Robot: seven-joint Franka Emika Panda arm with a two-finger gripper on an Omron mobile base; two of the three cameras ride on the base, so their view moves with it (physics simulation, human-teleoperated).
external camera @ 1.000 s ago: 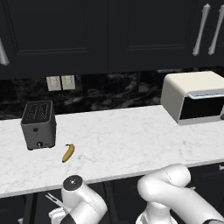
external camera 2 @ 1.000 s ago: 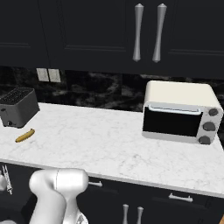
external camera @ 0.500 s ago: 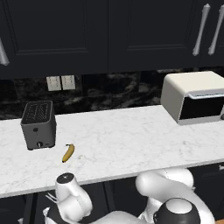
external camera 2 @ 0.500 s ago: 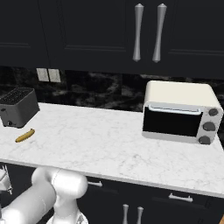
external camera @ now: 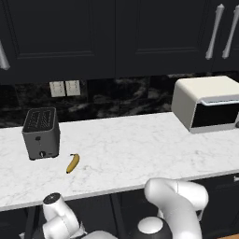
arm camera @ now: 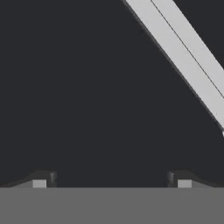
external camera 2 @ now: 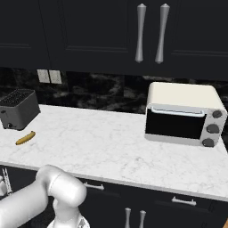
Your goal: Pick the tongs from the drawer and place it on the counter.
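Hand view is showing the gripper with its two dark fingertips standing far apart at the bottom, nothing lying between them. Beyond them a flat black surface is spreading out, most likely the lining of the drawer, and a pale grey double band is running slantwise across the upper right, which I am reading as the drawer's side edge; it could instead be an arm of the tongs, and I cannot tell which. So the tongs are not clearly showing.

In the base views the arm is folding down below the front edge of the counter, where a toaster, a banana and a toaster oven are sitting.

To do this step well, the hand should be searching the drawer until the tongs are lying across the gap, then descending with the jaws straddling both thin arms crosswise, near their middle, before closing.
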